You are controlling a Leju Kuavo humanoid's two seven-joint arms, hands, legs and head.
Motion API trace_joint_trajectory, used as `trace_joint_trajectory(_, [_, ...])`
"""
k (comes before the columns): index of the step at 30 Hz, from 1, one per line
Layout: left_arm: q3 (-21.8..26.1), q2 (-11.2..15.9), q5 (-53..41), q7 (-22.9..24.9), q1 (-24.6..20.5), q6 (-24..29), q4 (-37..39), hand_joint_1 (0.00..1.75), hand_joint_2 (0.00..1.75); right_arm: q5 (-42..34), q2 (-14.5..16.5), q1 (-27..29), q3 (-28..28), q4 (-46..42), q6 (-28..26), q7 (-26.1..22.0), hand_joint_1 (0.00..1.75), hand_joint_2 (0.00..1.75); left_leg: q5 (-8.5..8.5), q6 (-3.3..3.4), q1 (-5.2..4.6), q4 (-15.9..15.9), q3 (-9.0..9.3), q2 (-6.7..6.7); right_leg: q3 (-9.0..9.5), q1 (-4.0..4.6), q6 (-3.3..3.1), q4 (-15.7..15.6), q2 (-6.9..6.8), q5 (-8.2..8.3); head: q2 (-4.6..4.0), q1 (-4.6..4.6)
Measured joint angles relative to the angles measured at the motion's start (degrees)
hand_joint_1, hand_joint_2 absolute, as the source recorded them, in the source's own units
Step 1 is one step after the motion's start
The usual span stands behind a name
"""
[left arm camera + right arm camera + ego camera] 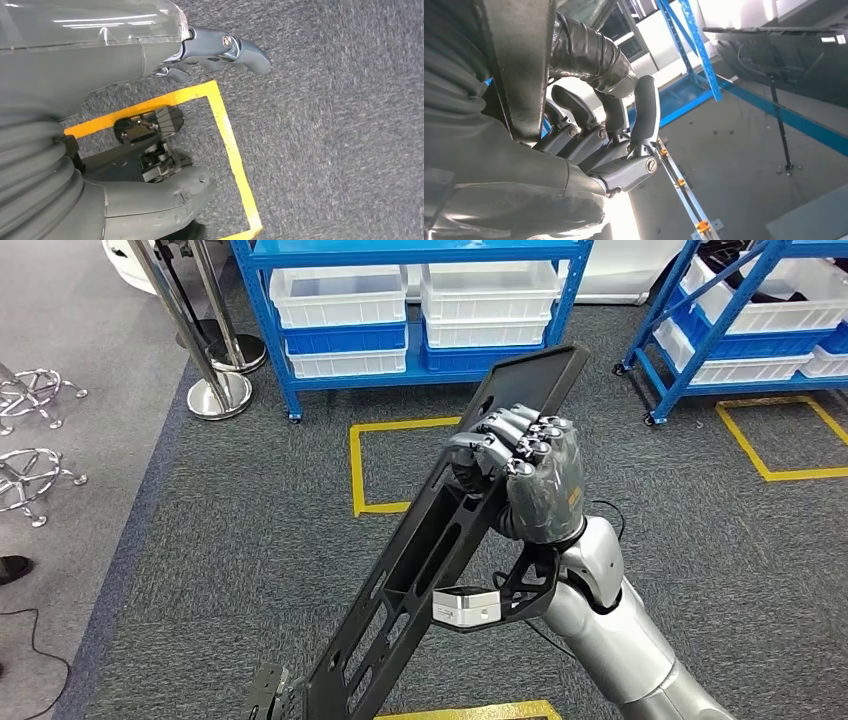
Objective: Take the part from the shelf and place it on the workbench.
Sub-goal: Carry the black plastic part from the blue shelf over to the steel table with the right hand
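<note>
Silver, rounded right arm (620, 640) — grey, dark-jointed right hand (535, 475), black wrist bracket, small white camera box (465, 606); left hand (220, 47) grey too.

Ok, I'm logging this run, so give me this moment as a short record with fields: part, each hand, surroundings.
part: long black slotted panel, tilted, lifted over the carpet
right hand: right hand grips the panel, fingers wrapped over its edge
left hand: left hand hangs over the grey carpet, holding nothing
surroundings: blue shelves with white bins; yellow floor square
workbench: not seen
</note>
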Motion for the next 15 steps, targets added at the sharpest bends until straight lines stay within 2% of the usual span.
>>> trace_joint_trajectory(1, [-0.11,-0.01,-0.11,-0.01,0.03,-0.06,0.03,0.0,1.75,-0.14,-0.21,0.14,0.05,-0.02,0.02,-0.01,1.75,1.75,-0.03,0.1,-0.14,0.06,-0.08,0.31,-1.85,0.02,0.01,3.46,0.03,-1.1,0.0,-0.01])
trace_joint_trajectory(2, [-0.22,-0.01,-0.26,0.01,0.08,-0.1,0.09,0.0,1.75,-0.28,-0.41,0.29,0.08,-0.03,0.0,-0.01,1.75,1.75,-0.06,0.17,-0.28,0.13,-0.12,0.66,-2.94,0.02,0.0,5.31,0.01,-1.2,0.0,-0.01])
trace_joint_trajectory(3, [-0.31,-0.01,-0.41,0.02,0.11,-0.13,0.15,0.0,1.75,-0.4,-0.58,0.41,0.09,-0.04,-0.03,-0.02,1.75,1.75,-0.12,0.2,-0.38,0.25,-0.15,1.0,-3.0,0.03,-0.07,5.08,-0.05,-0.25,0.0,-0.01])
trace_joint_trajectory(4, [-0.42,-0.02,-0.56,0.04,0.12,-0.15,0.22,0.0,1.75,-0.5,-0.73,0.49,0.09,-0.09,-0.06,-0.02,1.75,1.75,-0.23,0.18,-0.45,0.44,-0.15,1.38,-1.83,0.07,-0.21,2.51,-0.36,1.66,0.0,-0.02])
trace_joint_trajectory(6, [-0.68,-0.03,-0.81,0.08,0.12,-0.18,0.29,0.0,1.75,-0.57,-0.92,0.51,0.09,-0.32,-0.14,-0.05,1.75,1.75,-0.67,-0.13,-0.72,1.13,-0.22,2.1,1.78,0.46,-0.7,-5.06,-2.63,5.22,0.0,-0.02])
trace_joint_trajectory(7, [-0.82,-0.03,-0.92,0.11,0.12,-0.19,0.32,0.0,1.75,-0.6,-0.98,0.53,0.09,-0.48,-0.17,-0.07,1.75,1.75,-0.89,-0.36,-0.88,1.46,-0.29,2.47,3.06,0.71,-0.99,-7.87,-3.64,6.15,0.0,-0.02])
trace_joint_trajectory(8, [-0.94,-0.03,-1.03,0.17,0.14,-0.2,0.35,0.0,1.75,-0.62,-1.06,0.57,0.08,-0.59,-0.21,-0.08,1.75,1.75,-1.06,-0.59,-1.02,1.7,-0.34,2.89,3.55,0.93,-1.23,-9.2,-4.29,6.34,0.0,-0.02])
trace_joint_trajectory(9, [-1.07,-0.03,-1.09,0.24,0.15,-0.2,0.39,0.0,1.75,-0.63,-1.12,0.65,0.06,-0.67,-0.23,-0.1,1.75,1.75,-1.17,-0.81,-1.14,1.83,-0.38,3.43,3.46,1.09,-1.45,-9.48,-4.14,6.22,0.0,-0.03])
trace_joint_trajectory(11, [-1.32,-0.03,-1.2,0.36,0.09,-0.15,0.44,0.0,1.75,-0.64,-1.22,0.86,0.0,-0.84,-0.24,-0.11,1.75,1.75,-1.5,-1.27,-1.08,2.05,-0.39,4.18,3.21,0.89,-1.88,-9.6,-2.72,6.55,0.0,-0.03])
trace_joint_trajectory(13, [-1.5,-0.02,-1.37,0.39,-0.01,-0.01,0.46,0.0,1.75,-0.64,-1.29,1.0,-0.04,-1.05,-0.25,-0.17,1.75,1.75,-3.75,-1.98,-0.8,4.98,-1.51,2.39,3.09,0.57,-2.37,-9.82,-1.42,6.96,0.0,-0.04])
trace_joint_trajectory(15, [-1.63,0.03,-1.53,0.43,0.03,0.15,0.51,0.0,1.75,-0.69,-1.35,1.14,-0.05,-1.14,-0.26,-0.3,1.75,1.75,-7.68,-2.54,-0.42,12.15,-4.57,-0.04,2.89,0.43,-2.64,-9.82,-0.02,7.19,0.0,-0.05])
